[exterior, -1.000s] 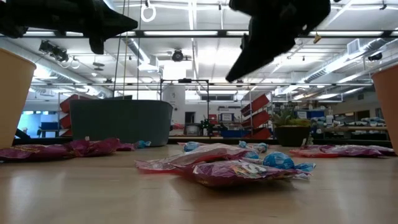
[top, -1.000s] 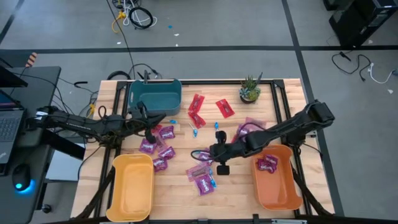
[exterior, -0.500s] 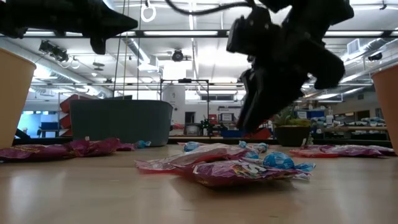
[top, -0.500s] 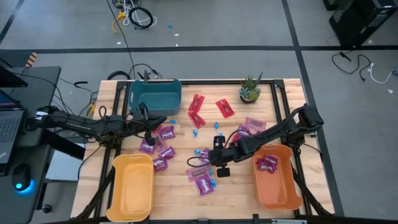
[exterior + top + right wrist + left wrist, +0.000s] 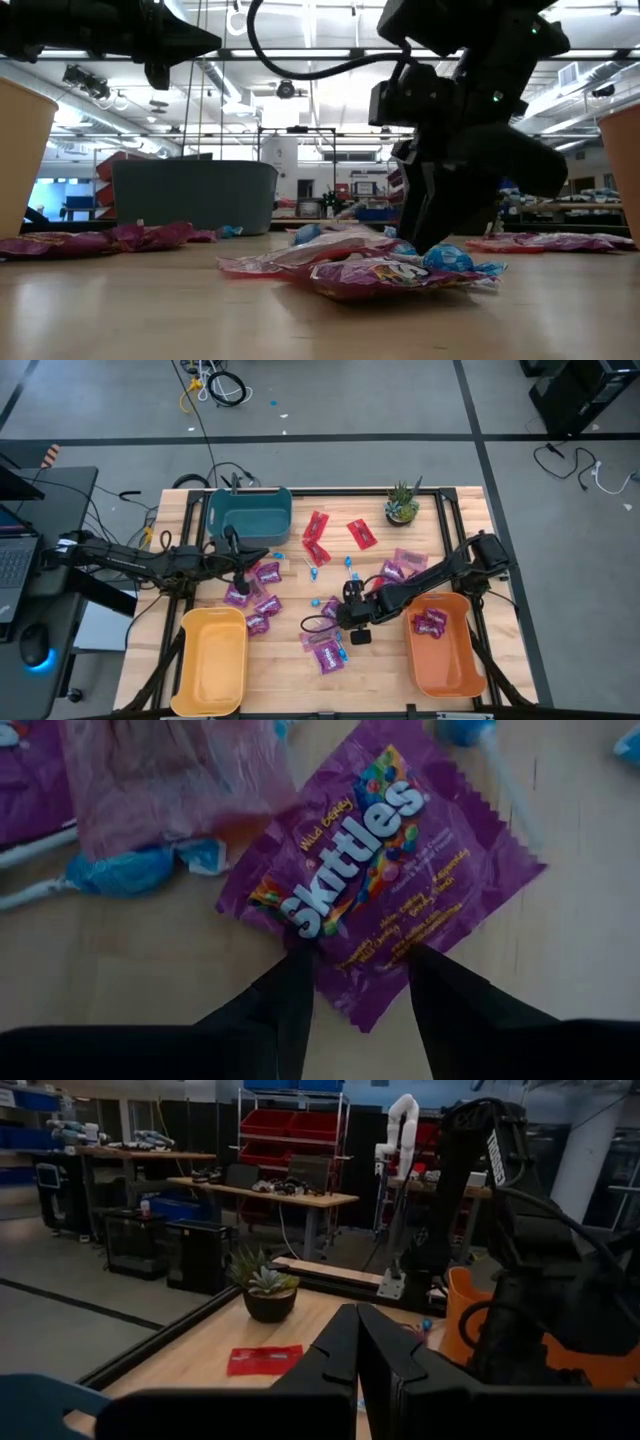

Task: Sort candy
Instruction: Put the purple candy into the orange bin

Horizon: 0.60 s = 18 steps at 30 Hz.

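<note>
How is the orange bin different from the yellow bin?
The orange bin has purple packets in it; the yellow bin holds nothing. The orange bin sits on the table's right side, the yellow bin on its left. Both are long plastic tubs at the table's near edge.

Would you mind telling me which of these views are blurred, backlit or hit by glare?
Low view: ceiling strip lights backlight the right pincer, leaving it a dark silhouette over the candy pile. Right wrist view: the purple packet reads sharply, while the pink packet beside it is soft and hazy. Left wrist view: the pincer's own fingers are dark and featureless. High view: even light, no strong glare.
</note>
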### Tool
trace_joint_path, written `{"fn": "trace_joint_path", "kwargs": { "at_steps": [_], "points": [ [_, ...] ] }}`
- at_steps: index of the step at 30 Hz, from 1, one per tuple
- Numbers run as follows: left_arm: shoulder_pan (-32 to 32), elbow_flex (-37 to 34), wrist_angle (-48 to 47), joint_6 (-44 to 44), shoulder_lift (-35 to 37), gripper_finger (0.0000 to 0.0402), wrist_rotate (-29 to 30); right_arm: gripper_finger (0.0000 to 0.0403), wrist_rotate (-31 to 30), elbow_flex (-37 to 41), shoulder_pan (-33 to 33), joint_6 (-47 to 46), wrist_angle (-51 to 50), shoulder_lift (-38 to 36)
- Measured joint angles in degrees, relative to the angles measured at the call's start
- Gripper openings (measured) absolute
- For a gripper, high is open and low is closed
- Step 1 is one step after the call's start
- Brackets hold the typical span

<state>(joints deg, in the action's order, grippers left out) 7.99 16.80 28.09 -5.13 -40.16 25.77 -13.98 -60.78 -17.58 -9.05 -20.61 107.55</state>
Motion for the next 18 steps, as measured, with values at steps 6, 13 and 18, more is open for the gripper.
{"fn": "trace_joint_path", "kwargs": {
  "at_steps": [6, 13, 18],
  "points": [
    [0.00, 0.00, -0.63, -0.10, -0.02, 0.0006, -0.33, 0.0146, 0.22, -0.16, 0.34, -1.76, -0.04, 0.75],
    [0.00, 0.00, -0.62, -0.10, -0.02, 0.0006, -0.62, 0.0101, 1.94, -0.19, 1.10, -3.24, 0.01, 0.76],
    [0.00, 0.00, -0.69, -0.10, -0.02, 0.0006, -0.62, 0.0053, 4.21, -0.15, 2.01, -3.22, -0.20, 0.87]
  ]
}}
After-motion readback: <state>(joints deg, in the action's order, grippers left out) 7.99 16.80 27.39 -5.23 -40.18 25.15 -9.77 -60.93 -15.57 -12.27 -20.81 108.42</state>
